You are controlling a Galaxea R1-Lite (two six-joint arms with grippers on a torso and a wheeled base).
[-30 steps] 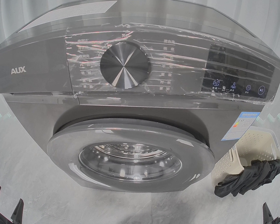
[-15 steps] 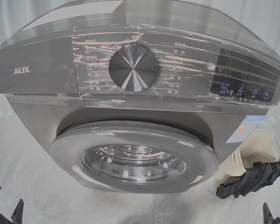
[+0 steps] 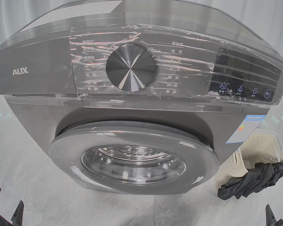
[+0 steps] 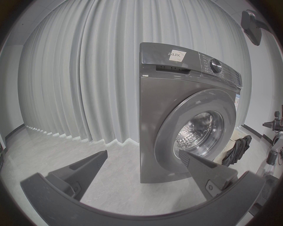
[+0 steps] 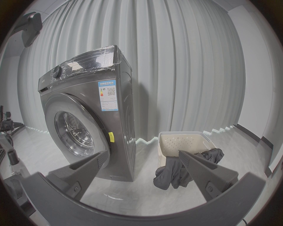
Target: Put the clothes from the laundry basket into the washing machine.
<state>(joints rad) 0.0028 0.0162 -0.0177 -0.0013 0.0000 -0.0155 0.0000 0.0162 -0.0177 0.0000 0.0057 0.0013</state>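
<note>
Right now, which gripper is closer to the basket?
Right. The right gripper is low in front of the basket; the left gripper is on the far side of the washer.

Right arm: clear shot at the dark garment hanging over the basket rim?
Probably yes. The dark garment drapes over the near rim of the laundry basket; bare floor lies between it and the right gripper, jaws open. The washing machine stands beside the basket, not across the path.

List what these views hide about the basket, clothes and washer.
- Right wrist view: bottom of the laundry basket, hidden by its front wall, dark clothes and the right gripper.
- Head view: that basket, partly behind the washing machine.
- Head view: left gripper, cut off by the bottom edge.
</note>
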